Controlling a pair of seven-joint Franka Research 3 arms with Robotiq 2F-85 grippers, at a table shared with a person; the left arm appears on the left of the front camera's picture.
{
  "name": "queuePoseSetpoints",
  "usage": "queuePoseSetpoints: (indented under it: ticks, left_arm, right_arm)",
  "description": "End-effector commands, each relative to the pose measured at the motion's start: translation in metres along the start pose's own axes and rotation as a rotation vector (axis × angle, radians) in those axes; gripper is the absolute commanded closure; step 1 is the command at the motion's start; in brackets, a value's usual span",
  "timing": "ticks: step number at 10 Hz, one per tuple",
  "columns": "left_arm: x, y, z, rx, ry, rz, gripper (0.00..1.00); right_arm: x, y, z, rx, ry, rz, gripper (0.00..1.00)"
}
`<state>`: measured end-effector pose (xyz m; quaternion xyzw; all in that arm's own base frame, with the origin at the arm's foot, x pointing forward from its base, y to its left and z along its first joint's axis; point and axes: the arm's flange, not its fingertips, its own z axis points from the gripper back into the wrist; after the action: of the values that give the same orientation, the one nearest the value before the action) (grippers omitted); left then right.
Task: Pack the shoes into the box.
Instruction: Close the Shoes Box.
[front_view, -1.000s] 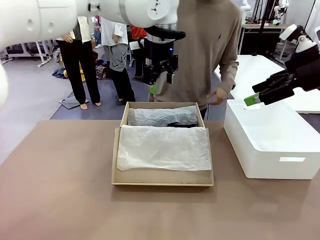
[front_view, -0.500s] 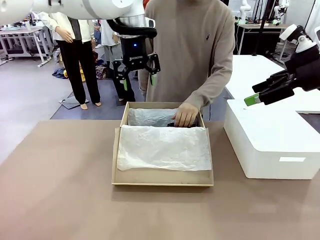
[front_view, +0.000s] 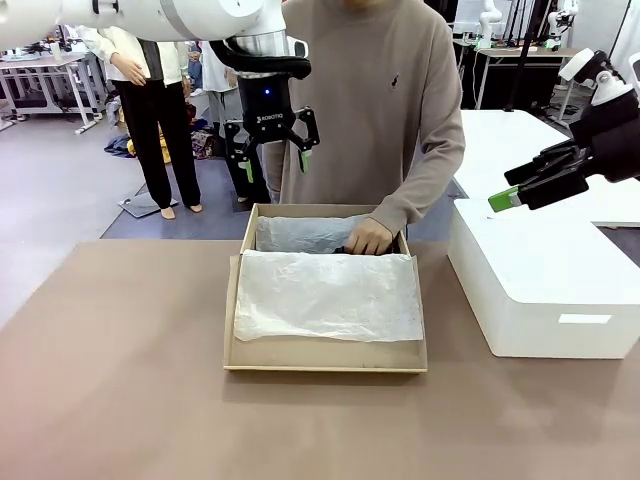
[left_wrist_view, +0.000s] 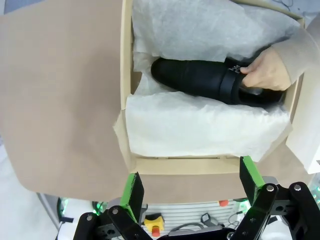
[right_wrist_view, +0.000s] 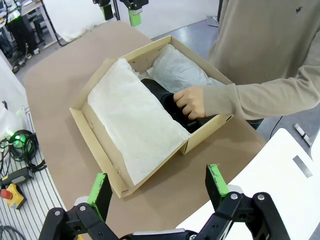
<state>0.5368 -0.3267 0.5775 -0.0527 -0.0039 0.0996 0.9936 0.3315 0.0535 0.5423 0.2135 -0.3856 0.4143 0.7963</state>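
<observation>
A shoe is grasped by a person's fingers inside the box, whose rims are cleared widely by the left hand and right hand, both spread wide and empty.

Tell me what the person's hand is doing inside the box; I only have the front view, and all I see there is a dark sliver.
Observer: In the left wrist view, the person's hand grips a black shoe at its buckled strap, inside the box.
Operator: How does the shoe lie?
Observer: It lies across the box, in the gap between two tissue sheets. Whatever is under them is hidden.
Operator: Are my right jaws free?
Observer: Yes. The right wrist view shows the right gripper with its jaws wide apart and nothing between them.
</observation>
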Motion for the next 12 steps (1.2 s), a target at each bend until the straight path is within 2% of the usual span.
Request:
queuePoseSetpoints:
  ticks: [1,3,4,5,6,7,8,9,12]
  left_arm:
    - [0.002,0.003,0.001,0.006,-0.005,0.001,0.00]
    - [0.000,-0.001,0.000,0.000,0.001,-0.001,0.00]
    - [-0.002,0.011,0.005,-0.063,-0.003,-0.175,0.00]
    - [-0.002,0.031,0.009,-0.061,-0.023,-0.304,0.00]
    - [-0.001,0.053,0.011,0.009,-0.014,-0.384,0.00]
    - [0.000,0.074,0.013,-0.007,0.020,-0.494,0.00]
    - [0.002,0.095,0.014,-0.010,0.011,-0.591,0.00]
    - [0.006,0.115,0.016,-0.020,-0.016,-0.756,0.00]
    - [0.027,0.166,0.010,-0.051,0.038,-1.055,0.00]
  right_arm:
    - [0.000,-0.002,-0.001,0.012,-0.017,0.013,0.00]
    - [0.000,-0.002,-0.001,0.012,-0.017,0.013,0.00]
    - [0.000,-0.002,-0.001,0.012,-0.017,0.013,0.00]
    - [0.000,-0.002,-0.001,0.012,-0.017,0.013,0.00]
    - [0.000,-0.002,-0.001,0.012,-0.017,0.013,0.00]
    - [0.000,-0.002,-0.001,0.012,-0.017,0.013,0.00]
    - [0.000,-0.002,-0.001,0.012,-0.017,0.013,0.00]
    - [0.000,-0.002,-0.001,0.012,-0.017,0.013,0.00]
    - [0.000,-0.002,-0.001,0.012,-0.017,0.013,0.00]
